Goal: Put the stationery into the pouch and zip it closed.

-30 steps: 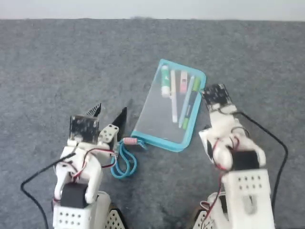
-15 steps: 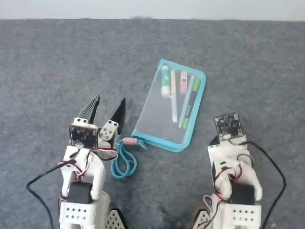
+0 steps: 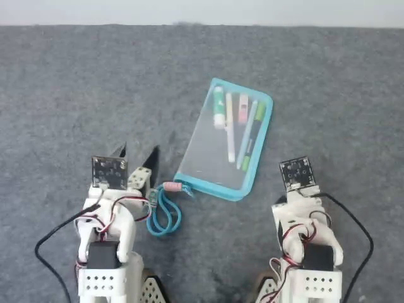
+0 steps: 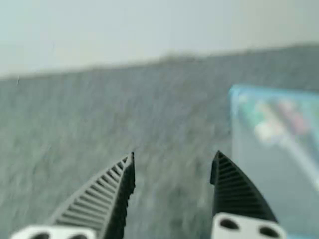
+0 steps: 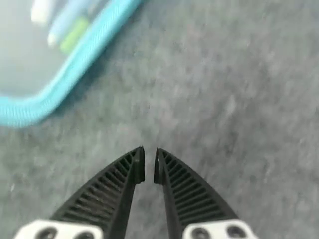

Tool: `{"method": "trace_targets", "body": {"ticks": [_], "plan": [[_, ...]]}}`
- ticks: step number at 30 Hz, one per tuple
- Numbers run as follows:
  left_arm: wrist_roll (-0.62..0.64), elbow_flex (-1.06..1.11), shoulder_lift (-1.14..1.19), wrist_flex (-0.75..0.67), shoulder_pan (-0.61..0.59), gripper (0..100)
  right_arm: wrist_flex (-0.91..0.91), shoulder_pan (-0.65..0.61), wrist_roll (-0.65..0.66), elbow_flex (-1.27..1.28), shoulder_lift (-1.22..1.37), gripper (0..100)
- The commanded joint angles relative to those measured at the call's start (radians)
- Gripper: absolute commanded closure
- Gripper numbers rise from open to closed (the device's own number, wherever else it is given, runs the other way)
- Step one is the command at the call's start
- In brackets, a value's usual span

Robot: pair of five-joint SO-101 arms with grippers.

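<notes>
A clear pouch with a turquoise zip border [image 3: 228, 140] lies on the grey felt, with several pens and a glue stick [image 3: 219, 107] inside it. A pink zip pull and a blue cord loop [image 3: 164, 211] trail from its near left corner. My left gripper [image 3: 135, 155] stands open just left of that corner, nothing between its black fingers [image 4: 119, 186]; the pouch's edge [image 4: 271, 129] is seen beside it. My right gripper [image 5: 149, 164] is shut and empty over bare felt, drawn back to the near right of the pouch [image 5: 50, 55].
Grey felt [image 3: 76, 88] covers the whole table. A pale wall runs along the far edge [image 3: 202, 12]. The two arm bases [image 3: 101, 271] stand at the near edge, with black cables looping beside them.
The right arm has pulled back from the pouch's right edge toward its base. The left arm has drawn back a little, its fingers still open. The pouch has not moved.
</notes>
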Motion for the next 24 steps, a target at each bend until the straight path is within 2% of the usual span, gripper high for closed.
{"method": "trace_targets", "body": {"ticks": [1, 4, 7, 11, 24], "plan": [[0.005, -0.005, -0.023, 0.238, -0.147, 76, 0.079, 0.013, -0.002, 0.018, -0.012, 96.3], [0.005, -0.005, -0.023, 0.362, -0.247, 76, 0.088, 0.012, -0.003, 0.018, -0.012, 96.3], [0.005, -0.005, -0.023, 0.411, -0.322, 76, 0.088, 0.008, -0.003, 0.018, -0.012, 96.3], [0.006, -0.005, -0.025, 0.522, -0.356, 76, 0.088, 0.007, -0.003, 0.018, -0.012, 96.3], [0.008, -0.005, -0.023, 0.511, -0.354, 76, 0.088, 0.007, -0.003, 0.018, -0.012, 96.3]]}}
